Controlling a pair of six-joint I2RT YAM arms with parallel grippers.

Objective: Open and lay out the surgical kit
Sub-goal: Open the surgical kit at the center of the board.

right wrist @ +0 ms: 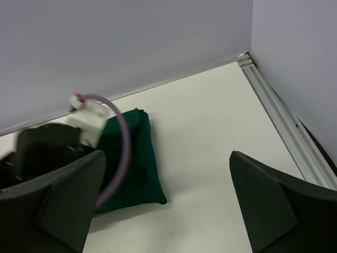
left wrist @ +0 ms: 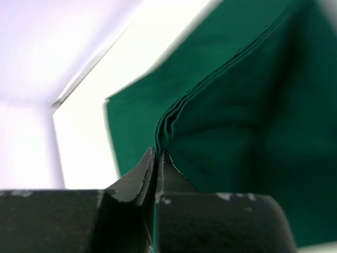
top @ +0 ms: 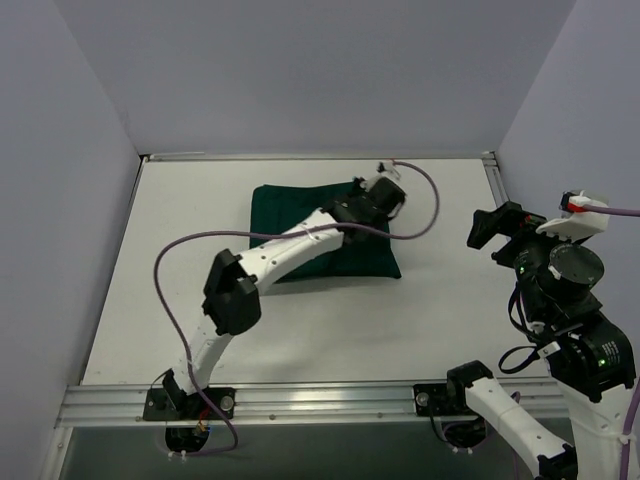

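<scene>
A: Position of the cloth wrap to be logged.

B: Dark green, folded shut, laid flat on the white worktop, toward the far middle. It is crossed by the left arm, reached in from the near left.

A: Left pincer?

B: Seen at the wrap's far right corner. In the wrist view the fingertips are pressed together on a layered fold of the green cloth, and several stacked edges are made out just above the tips. Noted as clenched on the cloth wrap.

A: Right pincer?

B: Held above the worktop at the right side, well apart from the wrap. Fingers are spread wide, with nothing gripped between them. The wrap's near right corner is framed in its wrist view.
</scene>
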